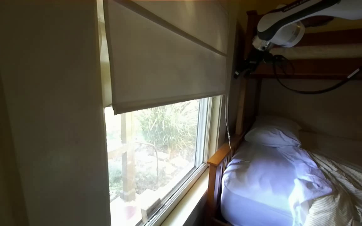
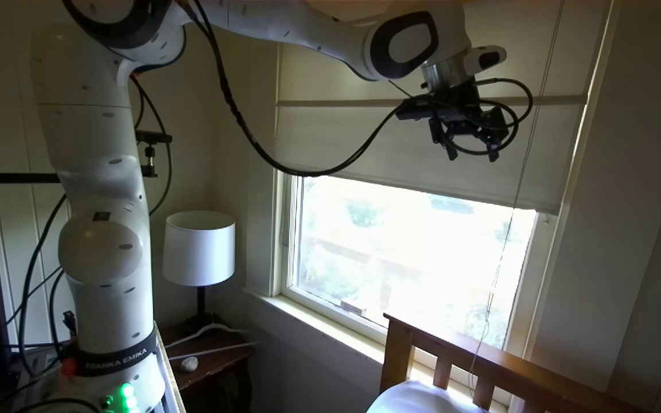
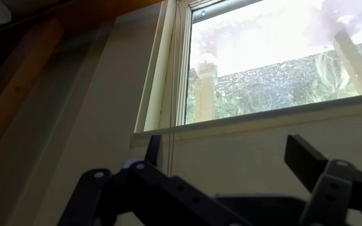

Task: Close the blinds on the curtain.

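Note:
The blinds, a beige-grey fabric shade, cover the window's upper part in both exterior views (image 1: 168,62) (image 2: 353,135). Their bottom edge hangs partway down, with bare glass below. The wrist view appears upside down, with the blinds (image 3: 247,138) below the glass. Two thin pull cords (image 2: 521,183) hang at one side of the blinds; they also show in the wrist view (image 3: 172,110), between the fingers, near one fingertip. My gripper (image 2: 473,154) is open and holds nothing, in front of the blinds. It also shows in the other views (image 1: 241,74) (image 3: 228,150). Whether it touches the cords cannot be told.
A wooden bunk bed (image 1: 218,153) stands beside the window, with a pillow (image 1: 272,133) on the lower mattress. Its upper rail (image 1: 319,67) is close to the gripper. A black cable (image 2: 238,117) loops below the arm. A white lamp (image 2: 198,246) stands on a small table.

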You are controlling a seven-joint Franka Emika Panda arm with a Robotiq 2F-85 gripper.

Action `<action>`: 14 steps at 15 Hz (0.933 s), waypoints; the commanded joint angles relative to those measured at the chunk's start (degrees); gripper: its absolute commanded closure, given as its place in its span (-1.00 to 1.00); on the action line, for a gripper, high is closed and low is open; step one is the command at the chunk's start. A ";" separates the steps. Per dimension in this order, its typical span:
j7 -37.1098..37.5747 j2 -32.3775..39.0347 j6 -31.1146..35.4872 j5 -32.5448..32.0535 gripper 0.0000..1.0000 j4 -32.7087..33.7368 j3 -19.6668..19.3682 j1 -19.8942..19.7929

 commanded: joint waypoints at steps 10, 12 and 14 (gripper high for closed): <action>-14.36 7.38 1.00 7.76 -1.00 10.88 -0.15 -6.72; -12.74 9.82 0.68 7.61 -1.00 13.65 0.23 -7.58; -14.77 10.95 0.98 10.78 -1.00 14.67 1.19 -8.04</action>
